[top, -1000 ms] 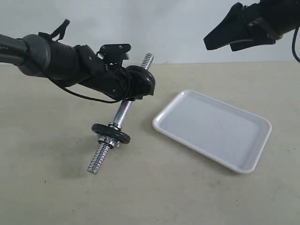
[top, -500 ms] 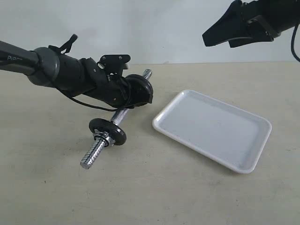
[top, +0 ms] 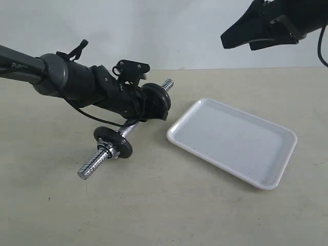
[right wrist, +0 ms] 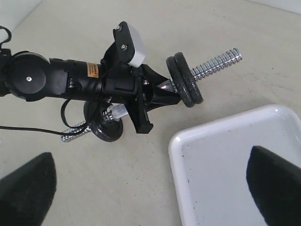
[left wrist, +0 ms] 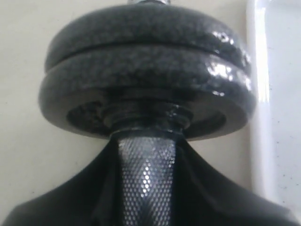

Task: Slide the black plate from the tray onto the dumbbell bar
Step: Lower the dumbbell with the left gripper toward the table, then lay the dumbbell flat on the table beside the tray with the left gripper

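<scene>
My left gripper (top: 142,108) is shut on the knurled middle of the dumbbell bar (top: 128,128) and holds it slanted above the table. In the left wrist view the bar (left wrist: 146,179) runs between the jaws up to two black discs lying flat against each other. The outer of these is the black plate (left wrist: 141,28), also seen as the plate (right wrist: 192,77) in the right wrist view, with bare thread (right wrist: 218,62) beyond it. Another disc (top: 113,141) sits near the bar's low end. The white tray (top: 279,134) lies to the right. My right gripper (top: 237,45) hangs open high above the tray.
The bar's low threaded end (top: 88,169) points down and left, close to the beige table. The left arm (top: 56,77) reaches in from the left edge with a loose black cable. The tray's near corner (right wrist: 181,141) lies a short way from the discs.
The left arm has lowered and flattened the bar. Its upper threaded end has dropped and its low end has swung left. The right gripper has hardly moved.
</scene>
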You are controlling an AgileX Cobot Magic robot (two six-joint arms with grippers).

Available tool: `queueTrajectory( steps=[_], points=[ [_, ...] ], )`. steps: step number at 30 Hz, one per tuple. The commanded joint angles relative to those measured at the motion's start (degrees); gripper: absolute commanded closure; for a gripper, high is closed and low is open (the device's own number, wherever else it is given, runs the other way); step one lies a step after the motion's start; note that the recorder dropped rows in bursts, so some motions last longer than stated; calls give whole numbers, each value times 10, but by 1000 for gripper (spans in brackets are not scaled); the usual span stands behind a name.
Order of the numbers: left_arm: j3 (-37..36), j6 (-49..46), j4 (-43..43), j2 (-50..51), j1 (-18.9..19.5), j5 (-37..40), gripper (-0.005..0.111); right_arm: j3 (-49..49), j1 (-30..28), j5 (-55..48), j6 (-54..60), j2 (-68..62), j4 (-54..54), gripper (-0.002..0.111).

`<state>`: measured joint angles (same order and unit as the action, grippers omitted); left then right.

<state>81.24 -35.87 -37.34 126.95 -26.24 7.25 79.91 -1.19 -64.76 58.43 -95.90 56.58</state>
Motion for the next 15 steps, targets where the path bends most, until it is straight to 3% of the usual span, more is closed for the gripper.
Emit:
queueTrajectory(
  steps=[1, 15],
  points=[
    [21, -6, -8, -13, -3, -109, 102, 1, -5, 5, 6, 4, 10, 4],
    [21, -6, -8, -3, -3, -92, 102, 1, -5, 10, 24, 4, 29, 4]
  ],
)
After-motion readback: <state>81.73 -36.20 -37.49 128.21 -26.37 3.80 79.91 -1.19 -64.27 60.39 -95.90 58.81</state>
